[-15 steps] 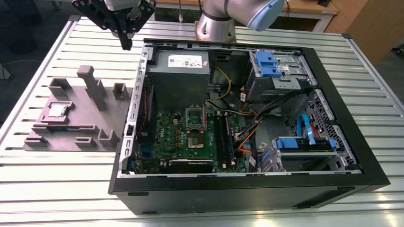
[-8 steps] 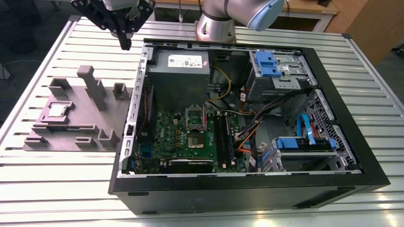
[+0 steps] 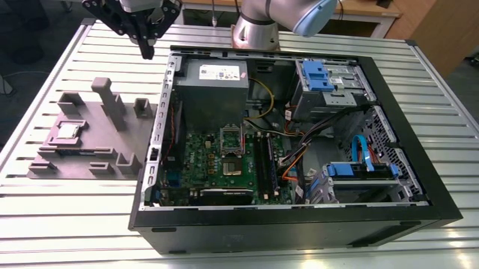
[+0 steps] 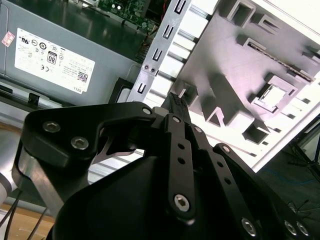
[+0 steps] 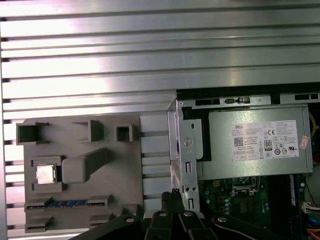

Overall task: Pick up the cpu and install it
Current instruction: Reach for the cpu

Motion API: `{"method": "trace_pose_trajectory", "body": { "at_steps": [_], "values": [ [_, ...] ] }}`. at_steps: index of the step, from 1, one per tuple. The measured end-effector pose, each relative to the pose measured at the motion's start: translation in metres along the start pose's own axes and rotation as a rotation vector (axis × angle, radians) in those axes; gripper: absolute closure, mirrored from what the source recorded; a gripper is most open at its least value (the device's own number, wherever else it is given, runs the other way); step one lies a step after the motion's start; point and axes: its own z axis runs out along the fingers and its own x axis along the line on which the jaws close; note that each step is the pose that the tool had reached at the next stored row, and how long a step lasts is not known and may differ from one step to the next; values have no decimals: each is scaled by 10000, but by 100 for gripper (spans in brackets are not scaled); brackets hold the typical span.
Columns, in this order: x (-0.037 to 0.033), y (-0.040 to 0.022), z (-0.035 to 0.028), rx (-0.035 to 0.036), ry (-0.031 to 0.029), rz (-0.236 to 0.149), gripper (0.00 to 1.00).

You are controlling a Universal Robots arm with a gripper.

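Observation:
The cpu [image 3: 69, 130], a small silvery square, lies flat in a recess of the grey holder block [image 3: 84, 158] on the slatted table, at the exterior view's left of the open computer case. Both wrist views show the cpu [image 5: 46, 174] [image 4: 270, 97] in that recess. My gripper [image 3: 147, 51] hangs high above the table by the case's far left corner, well away from the chip, its black fingers [image 4: 175, 102] pressed together on nothing. Inside the case, the green motherboard [image 3: 224, 168] carries the silver socket frame [image 3: 230, 147].
The silvery case wall [image 3: 161, 129] stands between holder block and motherboard. A grey power supply [image 3: 213, 84], blue drive bays [image 3: 323, 75] and loose cables [image 3: 299, 151] crowd the case. Tall posts [image 3: 105, 101] rise from the block. The arm's base [image 3: 256, 31] stands behind the case.

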Motion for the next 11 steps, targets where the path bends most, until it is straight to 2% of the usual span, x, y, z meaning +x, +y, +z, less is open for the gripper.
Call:
{"method": "trace_pose_trajectory", "body": {
  "at_steps": [11],
  "values": [
    [54, -4, -1, 0, 0, 0, 90]
  ]
}}
